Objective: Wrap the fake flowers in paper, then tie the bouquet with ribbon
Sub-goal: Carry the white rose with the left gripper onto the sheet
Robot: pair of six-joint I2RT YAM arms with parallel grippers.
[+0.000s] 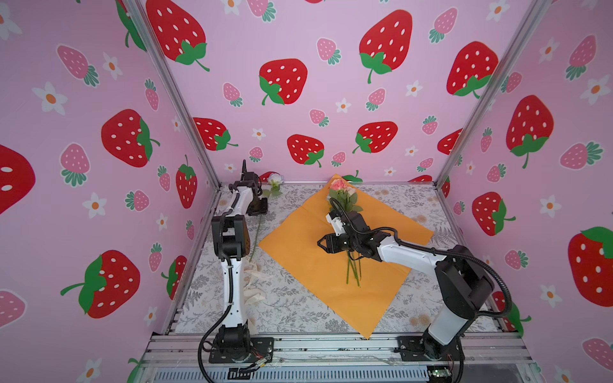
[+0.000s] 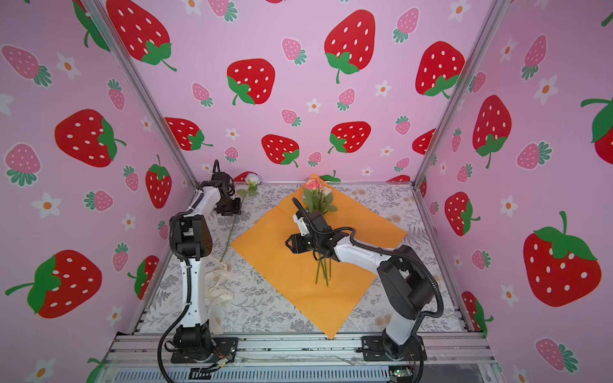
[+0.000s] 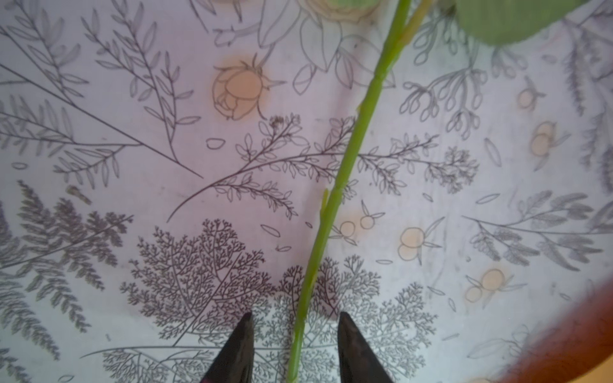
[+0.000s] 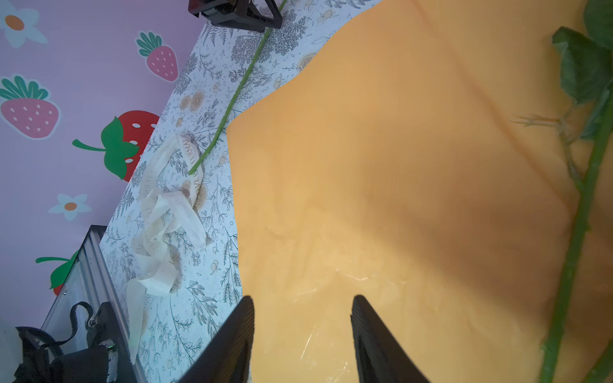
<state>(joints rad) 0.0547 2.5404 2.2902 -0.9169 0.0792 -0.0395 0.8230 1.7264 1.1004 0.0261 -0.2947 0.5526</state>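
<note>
in both top views the left end effector (image 1: 258, 209) hangs over the loose white rose (image 1: 274, 180) on the bench (image 1: 292, 308). it is well apart from the bouquet (image 1: 345, 199), which lies on the orange paper (image 1: 298, 252) beside the right end effector (image 1: 320, 243).

in the left wrist view the jaws stand part open, straddling the stem (image 3: 343, 174) without touching it. we judge the pinch should come slow and centred, as a thin stem may roll out.

in the right wrist view the right end effector gapes empty over the paper.
</note>
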